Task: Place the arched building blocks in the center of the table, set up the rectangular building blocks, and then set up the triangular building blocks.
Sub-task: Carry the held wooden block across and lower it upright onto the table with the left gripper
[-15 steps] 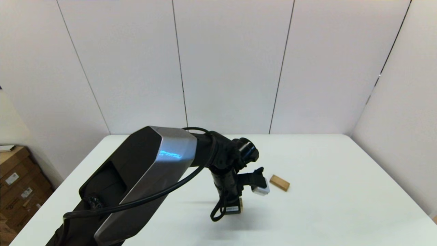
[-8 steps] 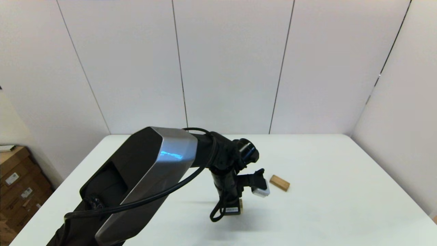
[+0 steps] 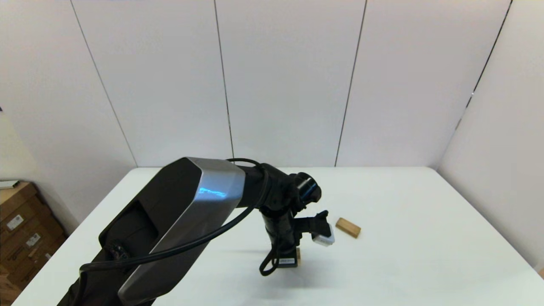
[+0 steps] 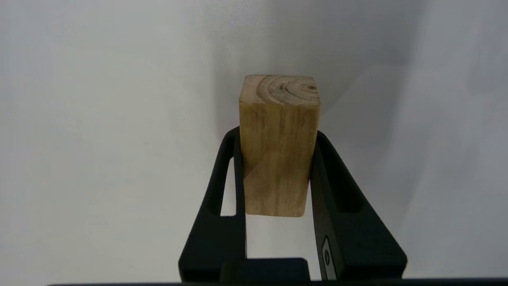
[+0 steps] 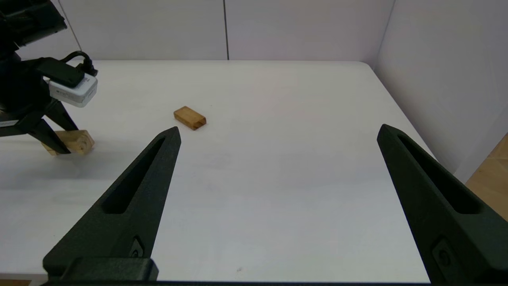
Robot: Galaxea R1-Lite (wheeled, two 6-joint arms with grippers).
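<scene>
Wooden arched block (image 4: 279, 147), hollow hidden, clamped in left pincer (image 4: 278, 159)

My left gripper (image 4: 278, 159) is matte black, and its 2 fingers (image 4: 222, 190) clamp the arched building blocks (image 4: 279, 155), 1 light-tan wooden piece with pale vertical grain streaks on its long face and brown ring curves on its end face. My right gripper (image 5: 278, 167) shows 2 black fingers (image 5: 135, 198) too. The table (image 3: 425, 255) is plain white with soft grey shadow under my arm. The rectangular building blocks (image 3: 348, 227) are a slightly darker, honey tan. My left arm (image 3: 182, 221) is black with a silver-grey panel carrying a blue glint, and a white camera box (image 3: 324, 233) sits by the wrist.
</scene>
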